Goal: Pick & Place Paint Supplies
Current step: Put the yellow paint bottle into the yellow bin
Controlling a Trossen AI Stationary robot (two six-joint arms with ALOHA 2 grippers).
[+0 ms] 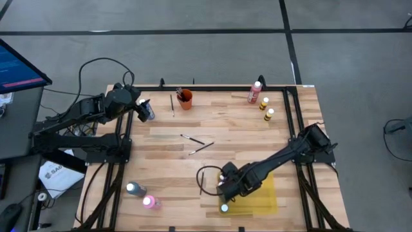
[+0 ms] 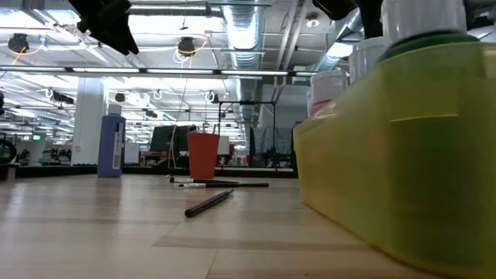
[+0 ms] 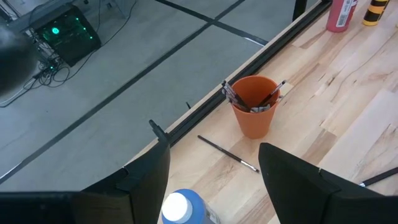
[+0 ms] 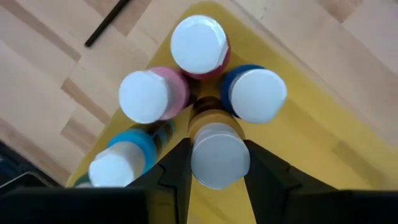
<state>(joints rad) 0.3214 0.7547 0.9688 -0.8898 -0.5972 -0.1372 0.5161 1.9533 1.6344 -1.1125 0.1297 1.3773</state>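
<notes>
no legible text, labels, brands or numbers anywhere, except a few letters on the white item left of the bench

left pincer (image 3: pixel 211 180) spread, right pincer (image 4: pixel 214 163) gripping

My bench (image 1: pixel 219 125) is light wood with smooth, striped grain. My right gripper (image 4: pixel 214 180) looks like dark matt plastic. The bottle caps (image 4: pixel 198 43) are smooth white plastic. The yellow tray (image 2: pixel 403 155) looks see-through plastic.

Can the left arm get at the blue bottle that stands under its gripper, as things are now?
Probably yes. The left gripper is open above the blue bottle, whose white cap shows between its fingers. Nearby are only the orange cup and a loose paintbrush, both farther along the table.
</notes>
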